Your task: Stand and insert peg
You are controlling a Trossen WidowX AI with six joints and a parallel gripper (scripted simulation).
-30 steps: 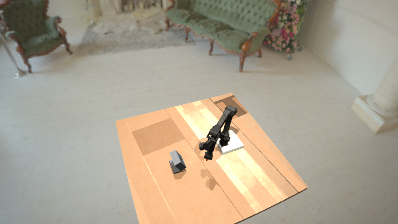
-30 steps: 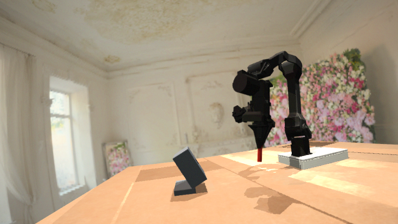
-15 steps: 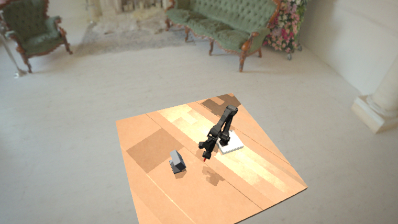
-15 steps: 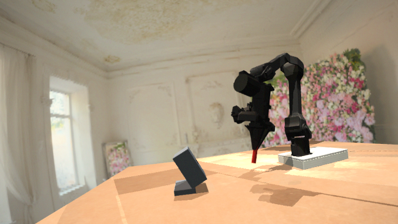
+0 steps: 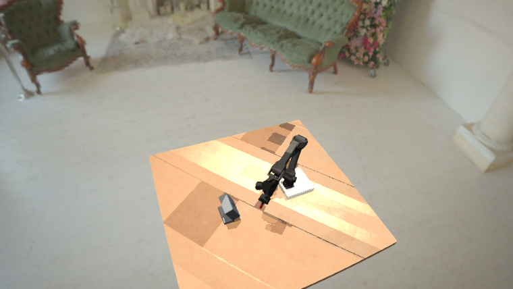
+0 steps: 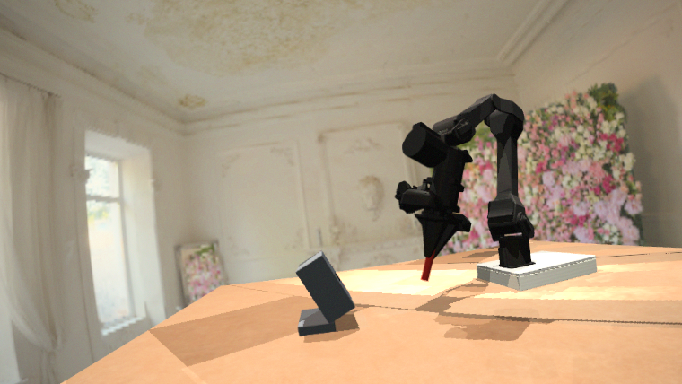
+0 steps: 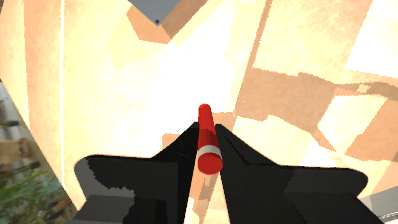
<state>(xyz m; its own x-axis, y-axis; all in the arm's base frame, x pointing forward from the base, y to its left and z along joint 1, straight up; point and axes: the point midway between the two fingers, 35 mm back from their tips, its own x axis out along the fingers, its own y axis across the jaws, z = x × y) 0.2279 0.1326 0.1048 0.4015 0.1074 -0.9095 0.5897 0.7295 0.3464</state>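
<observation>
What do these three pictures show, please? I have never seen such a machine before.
One black robot arm stands on a white base plate on a wooden-coloured table. The first picture looks down from above, the second from the side, the third from near the hand. The hand grips a red peg with a white band near its upper end; the lower end points down, a little tilted. Apart from it, a dark grey sloped block rests on the table.
</observation>
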